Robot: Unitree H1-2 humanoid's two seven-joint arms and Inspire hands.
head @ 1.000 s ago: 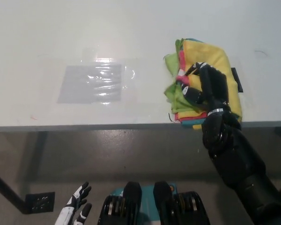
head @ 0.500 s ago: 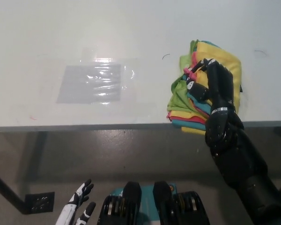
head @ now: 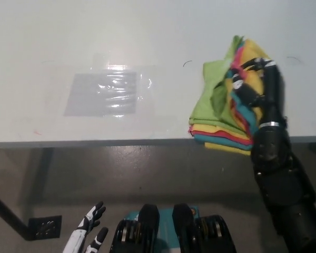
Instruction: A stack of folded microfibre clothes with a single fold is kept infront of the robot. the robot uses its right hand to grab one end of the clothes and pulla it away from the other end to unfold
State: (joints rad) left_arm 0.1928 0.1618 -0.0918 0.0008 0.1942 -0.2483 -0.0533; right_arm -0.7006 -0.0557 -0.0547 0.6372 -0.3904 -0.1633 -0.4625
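A: Head view, item one: right hand (head: pixel 258 87)?
B: Clenched on upper layers of the cloth stack (head: pixel 216 113), lifted at counter (head: pixel 147 42) edge.
A: Left hand (head: pixel 87 234)?
B: Released, held low, well apart.

right arm (head: pixel 284 195): we see glossy black, bulky, rounded shells, thicker toward the bottom corner
wrist: we see a thin silver ring where arm meets hand
right hand (head: pixel 258 87): black, with small white marks on its fingers
left hand (head: pixel 88 234): white with black fingers
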